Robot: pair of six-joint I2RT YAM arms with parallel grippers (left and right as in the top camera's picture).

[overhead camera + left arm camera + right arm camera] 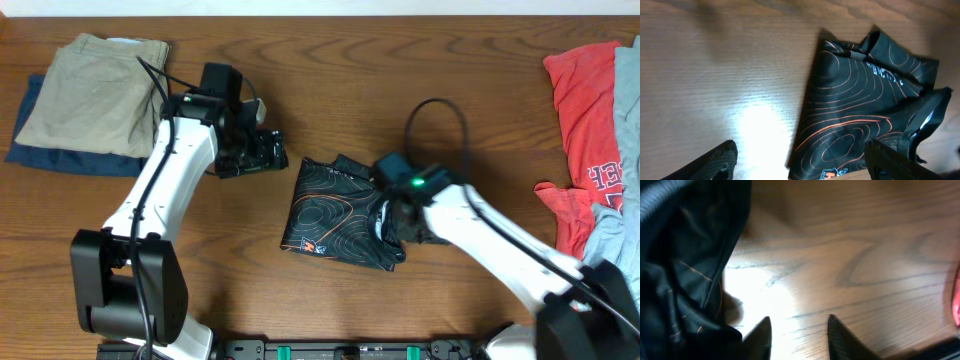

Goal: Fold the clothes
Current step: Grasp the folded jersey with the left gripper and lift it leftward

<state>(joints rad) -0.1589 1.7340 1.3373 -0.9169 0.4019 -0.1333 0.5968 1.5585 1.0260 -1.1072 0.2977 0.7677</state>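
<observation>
The jersey (335,212) lies mid-table as a compact, slightly rumpled bundle, so the fold looks nearly finished. The left gripper (800,162) hovers just left of it, fingers spread wide and empty, probably moving in to grasp it. The right gripper (799,335) sits at the bundle's right edge, jaws partly apart over bare table (865,255), pinching nothing. Folded khaki trousers (95,90) lie far left. Red clothes (585,110) are heaped at the right, seemingly unfolded.
</observation>
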